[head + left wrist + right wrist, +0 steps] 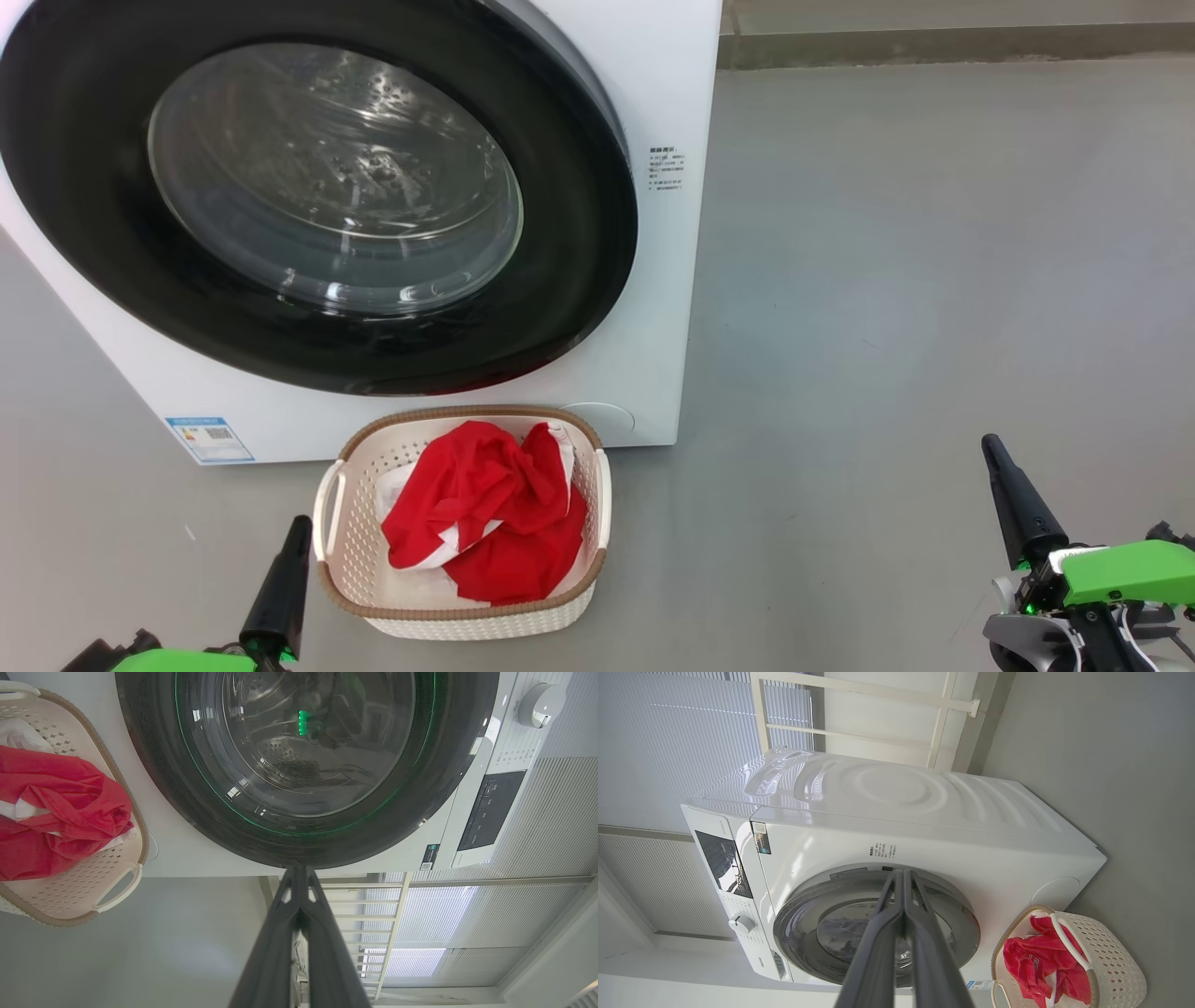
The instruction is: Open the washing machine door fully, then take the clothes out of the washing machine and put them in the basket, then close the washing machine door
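Head view: left claw point(297, 537) and right claw point(997, 462) are shut tight, empty. Beside the left claw lie the clothes point(485, 513) (soft, light); I would pinch a bunched fold.

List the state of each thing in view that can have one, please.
washing machine door, closed.
washing machine, no clothes visible inside.
clothes, heaped in the basket.
basket, upright, holding the clothes.
left gripper, shut, empty.
right gripper, shut, empty.

a smooth grey floor point(934, 280), pale ribbed blinds point(556, 821) bright with daylight, white rails point(859, 689).
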Robot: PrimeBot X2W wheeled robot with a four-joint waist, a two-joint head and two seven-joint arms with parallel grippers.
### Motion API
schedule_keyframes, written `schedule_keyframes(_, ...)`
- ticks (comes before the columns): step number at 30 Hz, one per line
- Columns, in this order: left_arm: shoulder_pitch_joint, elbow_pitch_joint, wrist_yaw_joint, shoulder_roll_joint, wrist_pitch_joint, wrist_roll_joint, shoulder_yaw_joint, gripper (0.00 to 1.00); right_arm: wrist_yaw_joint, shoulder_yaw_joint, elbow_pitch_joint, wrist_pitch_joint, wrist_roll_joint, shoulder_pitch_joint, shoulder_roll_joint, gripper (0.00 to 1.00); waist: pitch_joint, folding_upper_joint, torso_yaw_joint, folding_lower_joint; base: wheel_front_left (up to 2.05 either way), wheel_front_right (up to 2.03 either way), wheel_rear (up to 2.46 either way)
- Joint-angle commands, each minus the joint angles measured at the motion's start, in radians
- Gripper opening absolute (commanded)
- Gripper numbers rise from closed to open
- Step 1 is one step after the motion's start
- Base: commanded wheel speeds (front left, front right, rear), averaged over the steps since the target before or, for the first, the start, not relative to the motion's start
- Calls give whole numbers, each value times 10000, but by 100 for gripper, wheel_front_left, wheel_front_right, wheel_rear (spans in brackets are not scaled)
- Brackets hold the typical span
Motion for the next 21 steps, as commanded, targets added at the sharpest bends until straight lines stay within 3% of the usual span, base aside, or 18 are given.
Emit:
schedule_keyframes(1,-415,-269,-69,150,37,-64,364,0,-6,130,-301,52,87,-418,-51,0,0,-1,0,0,0,0,0)
schedule_keyframes(21,-415,-269,-69,150,35,-65,362,0,-6,119,-300,60,79,-419,-44,0,0,-1,0,0,0,0,0)
